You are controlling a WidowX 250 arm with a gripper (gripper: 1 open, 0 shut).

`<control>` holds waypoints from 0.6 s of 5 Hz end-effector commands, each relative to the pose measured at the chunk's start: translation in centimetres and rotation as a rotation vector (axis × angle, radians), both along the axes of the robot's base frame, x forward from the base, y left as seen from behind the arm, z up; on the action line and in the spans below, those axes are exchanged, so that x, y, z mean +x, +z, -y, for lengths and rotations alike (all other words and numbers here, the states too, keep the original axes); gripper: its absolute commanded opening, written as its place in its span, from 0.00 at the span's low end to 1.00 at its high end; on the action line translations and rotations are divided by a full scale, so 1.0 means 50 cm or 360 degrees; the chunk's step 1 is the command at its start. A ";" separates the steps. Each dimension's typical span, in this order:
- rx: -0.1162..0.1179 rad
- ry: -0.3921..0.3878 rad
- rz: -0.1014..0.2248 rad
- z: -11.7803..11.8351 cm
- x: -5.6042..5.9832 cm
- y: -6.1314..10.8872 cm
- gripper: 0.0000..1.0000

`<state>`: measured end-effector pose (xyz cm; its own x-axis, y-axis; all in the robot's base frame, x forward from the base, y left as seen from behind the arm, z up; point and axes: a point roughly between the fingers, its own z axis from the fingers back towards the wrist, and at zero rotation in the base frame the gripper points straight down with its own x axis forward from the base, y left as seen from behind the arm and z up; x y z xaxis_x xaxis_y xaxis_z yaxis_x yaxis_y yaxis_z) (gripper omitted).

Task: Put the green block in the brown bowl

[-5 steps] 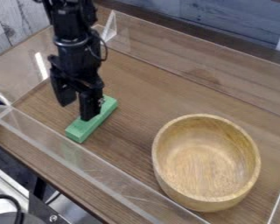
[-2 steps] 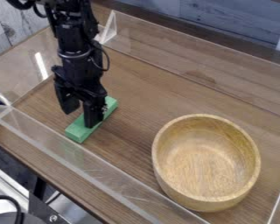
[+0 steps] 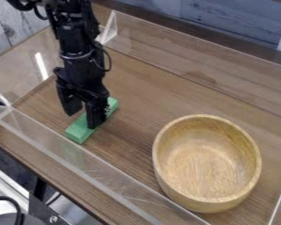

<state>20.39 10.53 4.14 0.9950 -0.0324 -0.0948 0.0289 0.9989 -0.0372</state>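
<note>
The green block (image 3: 84,129) lies flat on the wooden table at the left, its long side running towards the upper right. My black gripper (image 3: 82,112) points straight down over the block's middle, open, with one finger (image 3: 95,114) in front of the block and the other to its left. Whether the fingers touch the block cannot be told. The brown bowl (image 3: 207,163) stands empty at the lower right, well apart from the block and the gripper.
Clear acrylic walls (image 3: 49,156) fence the table along the front and left edges and at the back. Bare wooden table (image 3: 154,88) lies between the block and the bowl.
The gripper has sunk slightly over the green block, still open. The block and bowl have not moved.
</note>
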 end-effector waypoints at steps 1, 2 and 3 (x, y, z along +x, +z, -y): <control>0.0002 0.0033 0.0046 -0.010 0.010 0.016 1.00; -0.0023 0.0043 0.0057 -0.007 0.011 0.024 1.00; -0.0047 0.0049 0.0068 -0.003 0.012 0.038 1.00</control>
<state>20.00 9.82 4.50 0.9934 -0.0172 -0.1134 0.0060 0.9952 -0.0981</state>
